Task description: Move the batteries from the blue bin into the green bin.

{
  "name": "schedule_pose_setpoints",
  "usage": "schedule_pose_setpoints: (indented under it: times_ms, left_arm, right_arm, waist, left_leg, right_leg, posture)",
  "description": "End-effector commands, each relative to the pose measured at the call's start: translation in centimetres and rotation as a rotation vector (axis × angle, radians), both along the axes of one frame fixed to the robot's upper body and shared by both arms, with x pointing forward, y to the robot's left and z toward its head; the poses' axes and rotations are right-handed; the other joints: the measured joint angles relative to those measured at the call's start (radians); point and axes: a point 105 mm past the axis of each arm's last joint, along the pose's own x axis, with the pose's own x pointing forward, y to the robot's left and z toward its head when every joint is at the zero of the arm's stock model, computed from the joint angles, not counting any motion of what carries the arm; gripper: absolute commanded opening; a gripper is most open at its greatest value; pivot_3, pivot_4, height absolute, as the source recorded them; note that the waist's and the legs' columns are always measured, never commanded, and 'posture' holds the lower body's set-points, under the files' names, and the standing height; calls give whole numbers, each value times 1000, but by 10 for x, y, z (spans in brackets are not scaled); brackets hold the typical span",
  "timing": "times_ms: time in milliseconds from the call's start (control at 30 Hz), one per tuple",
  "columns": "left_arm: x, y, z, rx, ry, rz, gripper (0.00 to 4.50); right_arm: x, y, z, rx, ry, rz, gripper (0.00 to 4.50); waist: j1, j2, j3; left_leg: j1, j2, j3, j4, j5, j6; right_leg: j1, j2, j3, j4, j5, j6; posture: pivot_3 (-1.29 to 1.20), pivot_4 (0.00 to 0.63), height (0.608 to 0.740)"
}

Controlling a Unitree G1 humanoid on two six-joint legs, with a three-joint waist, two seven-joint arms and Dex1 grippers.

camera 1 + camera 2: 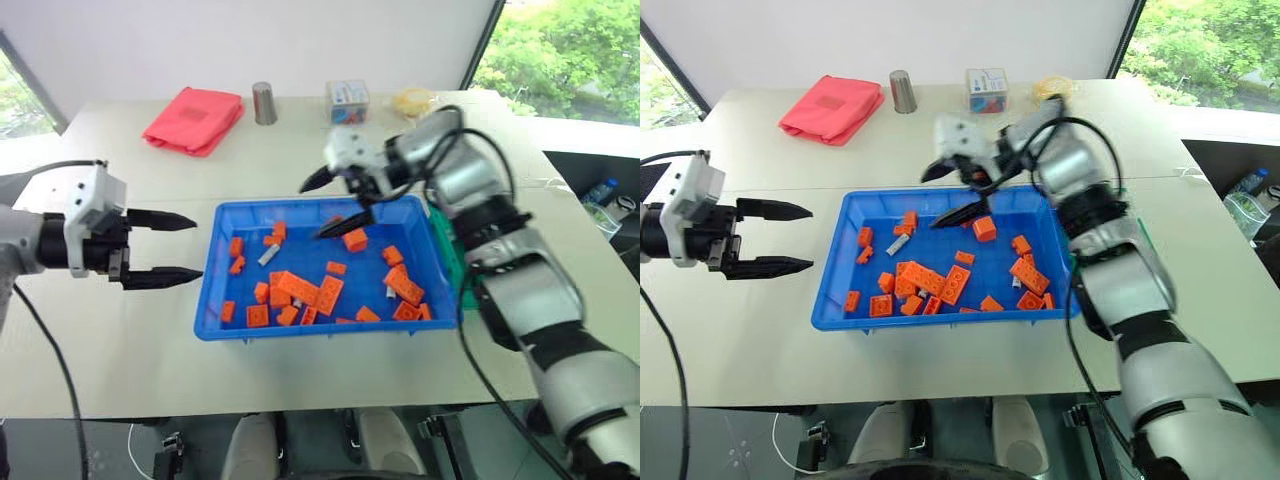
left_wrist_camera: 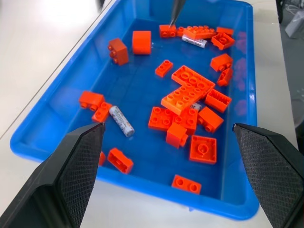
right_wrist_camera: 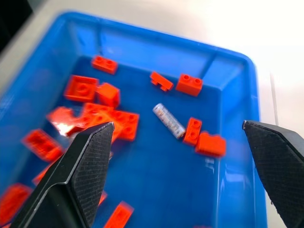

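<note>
The blue bin (image 1: 215,290) stands on the pale counter (image 1: 120,350) with many orange bricks (image 1: 318,293) scattered in it, and among them lie the batteries (image 2: 121,120), one near the bin's left side and another (image 2: 194,42) toward its far right part. The right gripper (image 1: 332,206) hangs over the far edge of the bin with its jaws wide apart and nothing between them, while the left gripper (image 1: 182,247) is just beside the bin's left wall, jaws also apart and empty. The green bin (image 1: 449,250) is on the right of the blue one, mostly hidden behind the right arm.
</note>
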Motion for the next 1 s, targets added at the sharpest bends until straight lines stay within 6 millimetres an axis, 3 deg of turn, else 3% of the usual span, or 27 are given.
schedule_pose_setpoints:
  times_ms: [33, 200, 367, 767, 833, 967, 1000]
  left_arm:
    - [-5, -5, 5, -3, -30, -11, 4500]
    - [-8, -6, 2, 3, -32, 6, 4500]
    - [-12, -3, 3, -2, -38, 34, 4500]
    - [-13, 1, 8, -13, -49, 81, 4500]
    - [-13, 2, 8, -13, -50, 86, 4500]
    - [-12, 2, 9, -15, -53, 89, 4500]
    - [-11, 2, 9, -14, -53, 89, 4500]
  right_arm:
    - [3, 20, -14, -62, -58, 33, 4453]
    - [7, 40, -40, -115, -106, 13, 4453]
    - [10, 53, -52, -104, -132, -30, 4453]
    - [4, 60, -76, -123, -122, -32, 4453]
    - [2, 60, -80, -130, -113, -19, 3669]
    - [1, 59, -84, -137, -106, -16, 1607]
    - [1, 59, -85, -139, -105, -19, 1607]
  waist:
    - [-3, 0, 0]
    - [-7, 0, 0]
    - [-9, 0, 0]
    - [-11, 0, 0]
    - [-11, 0, 0]
    - [-12, 0, 0]
    - [-12, 0, 0]
  left_leg:
    - [-1, -1, 1, 0, 0, 0]
    - [-4, -1, -1, 1, 0, 0]
    - [-3, 0, -3, 1, 1, -2]
    - [-3, 0, -4, 1, 2, -3]
    - [-3, 0, -4, 1, 2, -3]
    - [-3, 0, -4, 1, 2, -3]
    - [-3, 0, -4, 1, 2, -3]
  right_leg:
    - [0, -1, 0, 0, 0, 0]
    - [-1, -1, 0, -1, 1, 1]
    - [-2, 1, -2, 0, 0, 0]
    - [-2, 1, -2, 1, 0, -1]
    - [-2, 1, -2, 1, 0, -1]
    - [-2, 1, -2, 1, 0, 0]
    - [-2, 1, -2, 1, 0, 0]
  posture:
    - [0, 150, 740]
    - [0, 150, 740]
    - [0, 150, 740]
    - [0, 150, 740]
    - [0, 150, 740]
    - [0, 150, 740]
    - [0, 150, 740]
